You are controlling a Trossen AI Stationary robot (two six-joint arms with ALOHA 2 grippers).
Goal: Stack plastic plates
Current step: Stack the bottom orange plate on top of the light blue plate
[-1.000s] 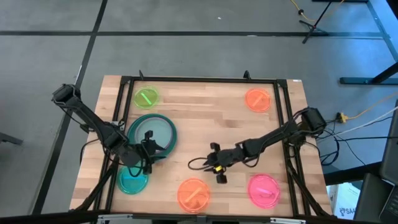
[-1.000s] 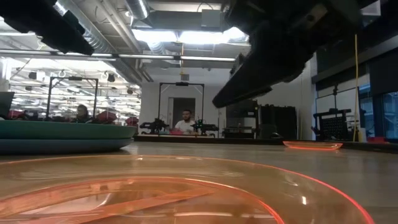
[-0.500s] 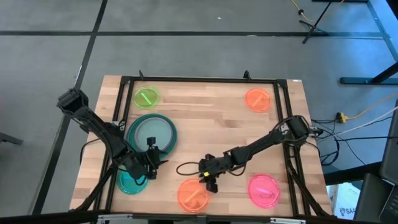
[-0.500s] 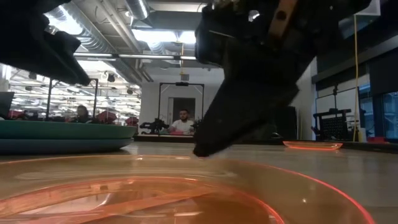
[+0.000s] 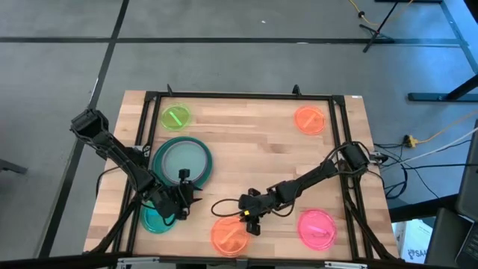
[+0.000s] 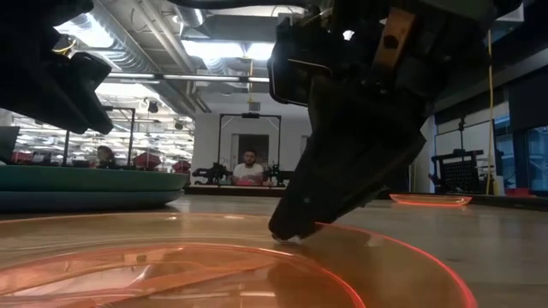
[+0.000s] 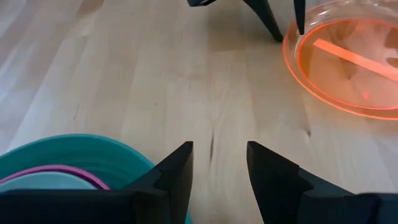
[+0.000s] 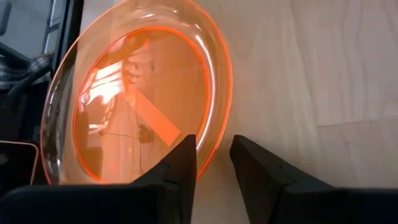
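A stack of large plates (image 5: 181, 159), dark green outside and pale teal on top, lies at the table's left. Small plates lie flat and apart: lime (image 5: 175, 117), far orange (image 5: 309, 119), cyan (image 5: 155, 218), near orange (image 5: 230, 235) and pink (image 5: 317, 228). My left gripper (image 5: 185, 203) is open and empty beside the cyan plate (image 7: 74, 155). My right gripper (image 5: 252, 222) is open and low at the near orange plate's far rim. The large blue and magenta plates are not seen apart. My right gripper (image 8: 212, 158) slants down from the table's right, its fingers on either side of the near orange plate's far rim (image 8: 216, 134), one over the inside and one outside. I cannot tell whether they touch it. The plate lies flat on the table.
A black frame (image 5: 239, 96) runs round the tabletop. Bare wood lies between the stack and the far orange plate. In the low view a person sits in the room behind the table (image 6: 248, 168).
My right gripper has gone toward the table's near left and down, from mid-table to the near orange plate's far rim. My left gripper has gone toward the near edge, from the stack's edge to beside the cyan plate. The near orange plate has shifted slightly left; the other plates have stayed in place.
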